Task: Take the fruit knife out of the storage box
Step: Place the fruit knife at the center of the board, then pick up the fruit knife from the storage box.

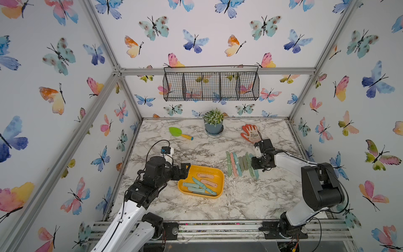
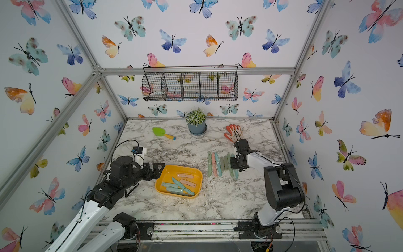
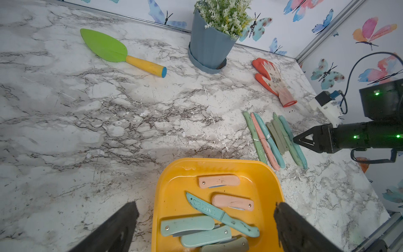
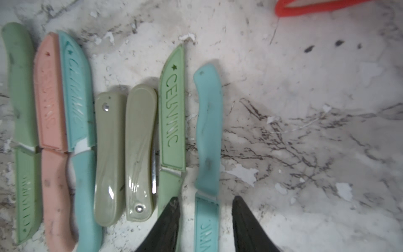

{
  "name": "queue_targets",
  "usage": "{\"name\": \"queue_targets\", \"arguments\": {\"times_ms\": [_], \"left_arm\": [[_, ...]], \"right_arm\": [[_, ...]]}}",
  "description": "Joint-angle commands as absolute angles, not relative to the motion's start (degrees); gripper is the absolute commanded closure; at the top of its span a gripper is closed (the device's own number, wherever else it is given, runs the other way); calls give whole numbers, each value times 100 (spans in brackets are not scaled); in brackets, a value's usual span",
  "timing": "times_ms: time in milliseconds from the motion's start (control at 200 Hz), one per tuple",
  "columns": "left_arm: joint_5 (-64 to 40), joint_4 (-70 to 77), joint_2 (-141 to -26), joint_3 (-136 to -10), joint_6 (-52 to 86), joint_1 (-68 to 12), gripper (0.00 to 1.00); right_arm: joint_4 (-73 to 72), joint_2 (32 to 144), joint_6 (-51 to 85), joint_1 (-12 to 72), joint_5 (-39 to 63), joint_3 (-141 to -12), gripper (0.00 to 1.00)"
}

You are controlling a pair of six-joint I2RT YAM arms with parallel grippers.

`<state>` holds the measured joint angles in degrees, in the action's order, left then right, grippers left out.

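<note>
Only the right wrist view shows the right gripper [image 4: 206,201] closely. Its jaws stand apart astride a teal knife [image 4: 207,131], with marble showing on both sides of it. One finger [image 4: 168,224] overlaps the green neighbour [image 4: 172,113]. That teal knife is the 3 o'clock end of a row [image 1: 242,163] of seven on the table [image 1: 196,209]. In both top views only the gripper's black body shows above that end.

Only the left wrist view shows the left gripper [image 3: 205,205] with jaws wide apart above the box [image 3: 174,174]. It also shows the contents: a sheathed teal fruit knife [image 3: 222,215] aslant among folded knives [image 3: 219,181]. Whether a finger touches the rim I cannot tell. In a top view this gripper sits at the box's 10 o'clock corner. The mesh basket [image 1: 210,86] on the back wall shows only from above.

The box lies just off table centre toward 7 o'clock, well apart from every table edge. A strip of bare marble separates it from the row at its 2 o'clock. Broad bare marble runs to the 6 o'clock edge. A plant [image 1: 213,122] stands at 12, a trowel [image 1: 180,132] lies at 11 and a glove [image 1: 250,133] at 1.

The top is grey-veined marble pattern, flecked white. The walls [image 1: 65,87] carry butterfly paper inside an aluminium frame [image 1: 218,71].
</note>
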<state>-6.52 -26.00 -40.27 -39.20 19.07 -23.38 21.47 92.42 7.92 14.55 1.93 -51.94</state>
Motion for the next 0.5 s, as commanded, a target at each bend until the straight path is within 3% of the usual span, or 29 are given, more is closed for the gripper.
{"name": "queue_targets", "arguments": {"times_ms": [0, 491], "left_arm": [[-529, -2610, -3949, -3973, 1881, -2372, 2], [36, -2758, -3738, -4024, 2002, -2362, 2]], "right_arm": [[2385, 8922, 815, 1415, 211, -5376, 56], [1786, 7585, 349, 1747, 1218, -5103, 55]]}}
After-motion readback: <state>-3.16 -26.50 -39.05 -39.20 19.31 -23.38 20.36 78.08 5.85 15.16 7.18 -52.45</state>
